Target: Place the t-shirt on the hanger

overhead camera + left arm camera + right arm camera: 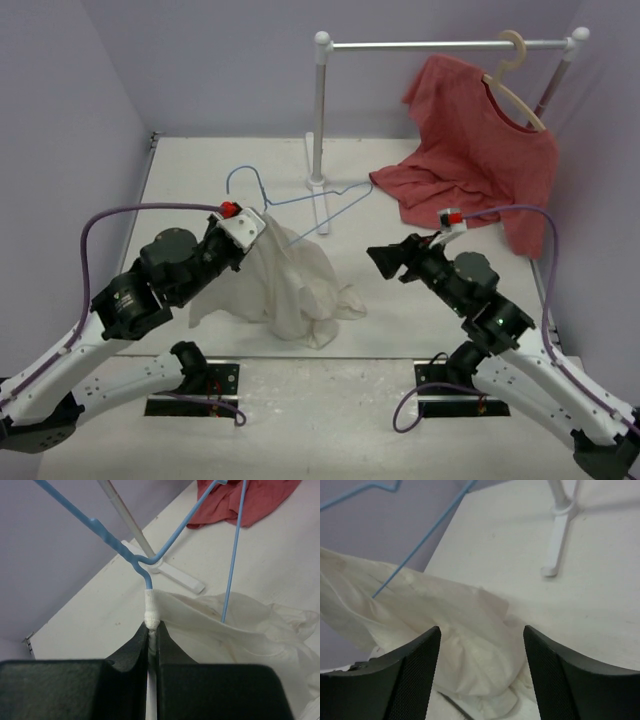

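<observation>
Over the table (390,325), left jaws pinch wrinkled cream t-shirt (290,280) bunched around thin blue wire hanger (100,529); right jaws gape.

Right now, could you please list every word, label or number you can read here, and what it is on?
None can be read. The t-shirt, the hanger and the red t-shirt are plain; the left claw and the right claw show no lettering. Any print on the black base plates is too small to tell.

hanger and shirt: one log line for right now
left fingers: shut on hanger through shirt | right fingers: open, clear of shirt | shirt: partly on hanger
</observation>
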Tool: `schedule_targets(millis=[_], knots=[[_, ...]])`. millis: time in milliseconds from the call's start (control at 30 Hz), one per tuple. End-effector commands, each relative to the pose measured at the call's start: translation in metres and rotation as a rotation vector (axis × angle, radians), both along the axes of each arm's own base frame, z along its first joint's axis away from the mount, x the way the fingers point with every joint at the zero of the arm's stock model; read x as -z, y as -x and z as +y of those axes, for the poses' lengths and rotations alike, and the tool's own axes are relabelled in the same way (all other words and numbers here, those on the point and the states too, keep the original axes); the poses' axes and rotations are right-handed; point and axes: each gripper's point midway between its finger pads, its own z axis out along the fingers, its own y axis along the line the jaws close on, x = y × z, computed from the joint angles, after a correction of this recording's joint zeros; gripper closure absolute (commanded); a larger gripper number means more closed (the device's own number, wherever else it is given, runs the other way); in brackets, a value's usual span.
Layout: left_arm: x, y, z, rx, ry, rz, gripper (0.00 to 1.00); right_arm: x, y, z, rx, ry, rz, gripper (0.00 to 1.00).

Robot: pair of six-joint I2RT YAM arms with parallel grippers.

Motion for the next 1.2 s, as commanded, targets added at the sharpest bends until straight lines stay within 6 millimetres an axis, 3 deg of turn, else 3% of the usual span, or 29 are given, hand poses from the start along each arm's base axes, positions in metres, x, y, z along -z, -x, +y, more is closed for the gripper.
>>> schedule_targets(millis=[0, 100, 233, 333, 467, 500, 567, 633, 733, 867, 1167], knots=[[-0.036, 0.022, -0.016, 0.15, 0.207, -0.092, 1.0, -0.019, 0.014, 0.07, -0.292, -0.145, 0.043, 0.41], [-0.039, 0.038, -0.023, 0.242, 0.265, -0.098, 1.0, -0.022, 0.025, 0.108, -0.387, -0.147, 0.058, 0.46], [-0.028, 0.035, -0.026, 0.231, 0.243, -0.055, 1.0, -0.035, 0.029, 0.129, -0.379, -0.273, 0.059, 0.51], [-0.03, 0.039, -0.031, 0.261, 0.266, -0.043, 1.0, -0.023, 0.03, 0.15, -0.366, -0.308, 0.092, 0.51], [-0.035, 0.047, -0.04, 0.322, 0.309, -0.038, 1.0, -0.021, 0.038, 0.186, -0.413, -0.32, 0.114, 0.48], [-0.034, 0.048, -0.042, 0.333, 0.313, -0.034, 1.0, -0.01, 0.044, 0.197, -0.425, -0.286, 0.139, 0.46], [-0.036, 0.051, -0.043, 0.346, 0.321, -0.032, 1.0, -0.017, 0.044, 0.212, -0.388, -0.263, 0.138, 0.38], [-0.044, 0.053, -0.04, 0.348, 0.343, -0.047, 1.0, 0.001, 0.038, 0.218, -0.307, -0.193, 0.18, 0.36], [-0.05, 0.055, -0.033, 0.331, 0.355, -0.059, 1.0, 0.027, 0.029, 0.21, -0.171, -0.088, 0.228, 0.36], [-0.058, 0.057, -0.019, 0.295, 0.36, -0.085, 1.0, 0.045, 0.025, 0.192, -0.051, -0.011, 0.254, 0.39], [-0.068, 0.061, -0.008, 0.281, 0.373, -0.107, 1.0, 0.054, 0.021, 0.164, 0.045, 0.046, 0.242, 0.45]])
